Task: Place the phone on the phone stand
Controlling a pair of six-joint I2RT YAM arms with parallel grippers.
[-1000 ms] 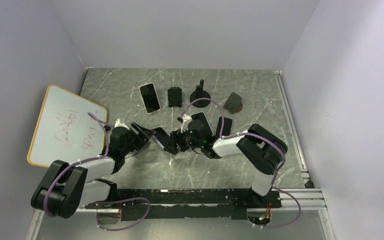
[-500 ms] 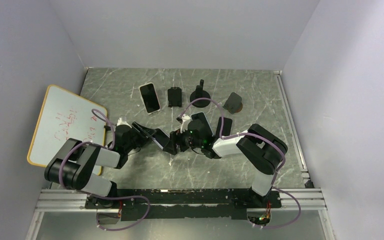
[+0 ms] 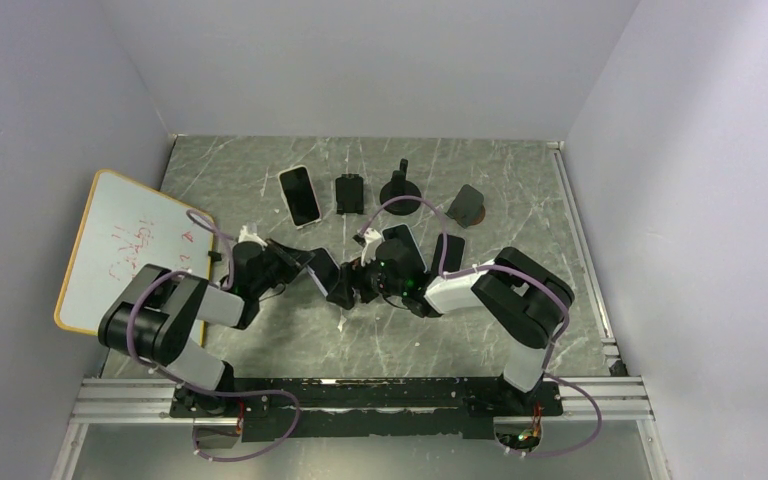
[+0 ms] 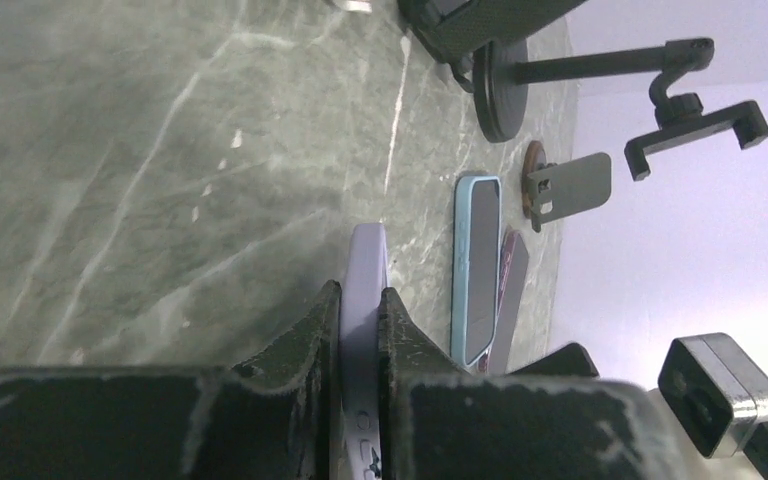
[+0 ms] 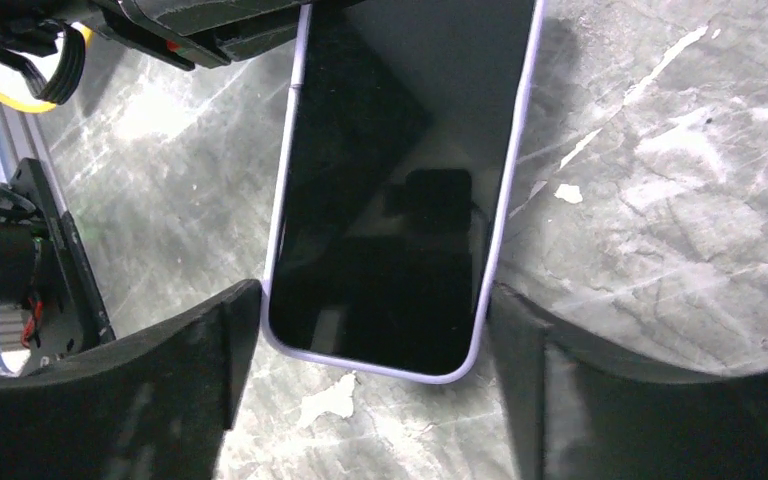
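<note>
While the left hand [image 4: 359,297] is clamped on the phone [image 5: 400,180], pinching its thin lilac edge between both fingers, we judge the grasp made and the carry to a stand the step ahead. The phone sits on the near side and to the left of the round stand [image 3: 400,187], well apart from it, over the desk [image 3: 260,170]. Whether its lower end touches the desk we cannot tell.

The right hand [image 5: 372,310] stands wide, one finger on either side of the phone's end, and we see no grip there. The screen faces that wrist's camera.

The move ahead turns on how the phone lies. Its long axis runs from the left hand across to the right hand, so the free end points roughly toward the right arm, while the round stand lies beyond that end, farther back and to the right. The right hand is the nearer of the two to the round stand, but only the left one holds anything. We expect the left arm must lift, swing the phone back and to the right, and turn it upright, or else pass it over. A spare phone [image 3: 401,246] lies flat to the right of the held phone, in front of the round stand, so we would keep the path high.
</note>
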